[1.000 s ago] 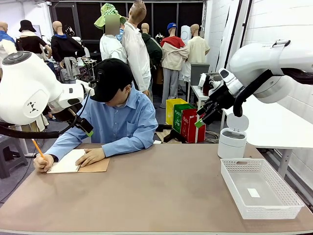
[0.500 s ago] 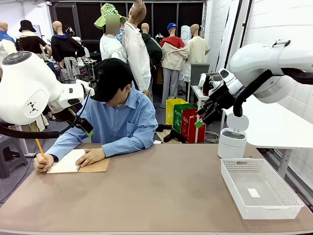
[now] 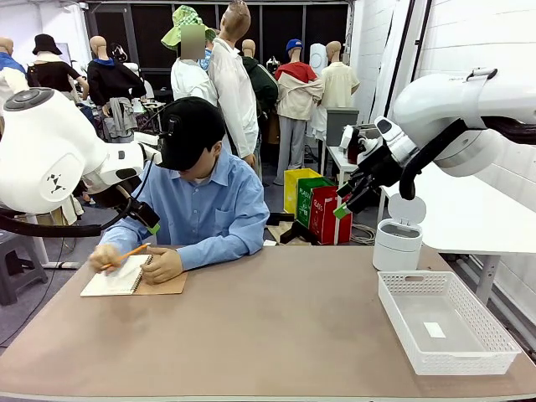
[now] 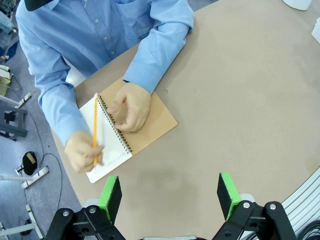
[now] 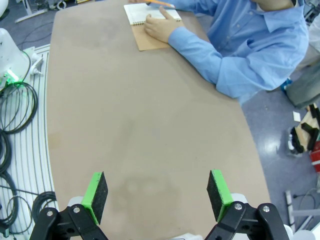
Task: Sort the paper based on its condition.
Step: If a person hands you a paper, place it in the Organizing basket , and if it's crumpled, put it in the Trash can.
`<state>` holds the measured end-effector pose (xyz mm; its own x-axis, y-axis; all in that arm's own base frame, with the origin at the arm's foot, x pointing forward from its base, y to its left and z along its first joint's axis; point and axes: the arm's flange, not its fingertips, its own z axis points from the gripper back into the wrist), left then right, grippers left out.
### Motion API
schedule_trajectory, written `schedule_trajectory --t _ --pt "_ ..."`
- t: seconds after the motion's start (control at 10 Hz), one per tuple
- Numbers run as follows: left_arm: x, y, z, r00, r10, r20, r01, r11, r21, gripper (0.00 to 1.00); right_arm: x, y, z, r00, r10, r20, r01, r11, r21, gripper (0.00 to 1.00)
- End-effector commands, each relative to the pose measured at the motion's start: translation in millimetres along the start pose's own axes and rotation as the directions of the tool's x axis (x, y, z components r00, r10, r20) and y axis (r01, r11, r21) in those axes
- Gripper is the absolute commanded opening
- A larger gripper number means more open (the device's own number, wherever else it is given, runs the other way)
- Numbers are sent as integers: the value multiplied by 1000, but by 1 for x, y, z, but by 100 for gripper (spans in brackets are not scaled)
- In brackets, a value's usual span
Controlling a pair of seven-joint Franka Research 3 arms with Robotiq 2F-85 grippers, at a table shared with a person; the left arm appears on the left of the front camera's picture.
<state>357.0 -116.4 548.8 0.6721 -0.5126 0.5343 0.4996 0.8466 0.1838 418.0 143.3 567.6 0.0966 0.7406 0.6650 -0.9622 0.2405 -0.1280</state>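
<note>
Both jaws hang apart, empty, over the counter [image 3: 276, 318], likely because the person's hand [image 3: 163, 266] steadies the notebook [image 3: 113, 283] at nine o'clock for pencilling; basket [image 3: 490, 358] waits at four o'clock.

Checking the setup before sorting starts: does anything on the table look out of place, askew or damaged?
Nothing looks damaged or spilled. The notebook lies flat under the person's hands at the far left; the basket sits upright at the right. The only stray thing is a small white scrap in it.
</note>
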Motion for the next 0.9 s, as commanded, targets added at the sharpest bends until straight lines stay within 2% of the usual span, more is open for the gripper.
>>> schedule_trajectory --t 0.0,0.8 --pt "0 0 0 1000 2 1 -2 1000 -3 100 0 0 0 1000 -8 14 7 1000 10 100" --pt "0 0 0 1000 2 1 -2 1000 -3 100 0 0 0 1000 -8 14 7 1000 10 100"
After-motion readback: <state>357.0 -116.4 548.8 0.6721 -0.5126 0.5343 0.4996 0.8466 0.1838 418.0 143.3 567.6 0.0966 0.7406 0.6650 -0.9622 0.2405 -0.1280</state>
